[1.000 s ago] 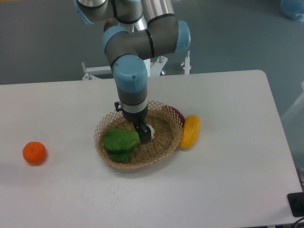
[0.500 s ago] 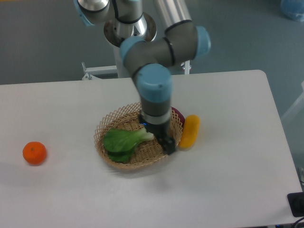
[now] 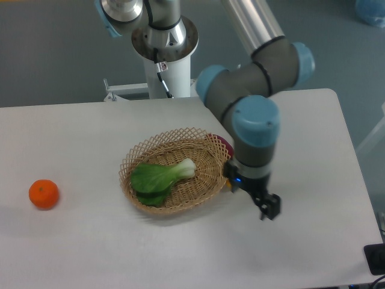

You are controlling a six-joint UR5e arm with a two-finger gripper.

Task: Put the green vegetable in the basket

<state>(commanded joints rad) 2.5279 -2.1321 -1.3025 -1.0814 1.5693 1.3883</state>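
The green vegetable (image 3: pixel 159 179) lies inside the basket (image 3: pixel 139 153), dark leaves toward the left and its pale stem pointing right. The tan wicker basket sits at the middle of the table. My gripper (image 3: pixel 269 206) hangs over the table to the right of the basket, well apart from the vegetable, with nothing in it. Its fingers point down and toward the camera, and the gap between them does not show.
An orange (image 3: pixel 44 194) rests near the table's left edge. A dark red fruit (image 3: pixel 222 143) touches the basket's right rim, partly behind my arm. The robot's base (image 3: pixel 163 60) stands behind the table. The table's right edge runs near x 600.
My gripper left the vegetable's stem in the basket and swung right, past the rim, out over the table. The vegetable stayed lying in the basket. The yellow fruit is now hidden behind my arm.
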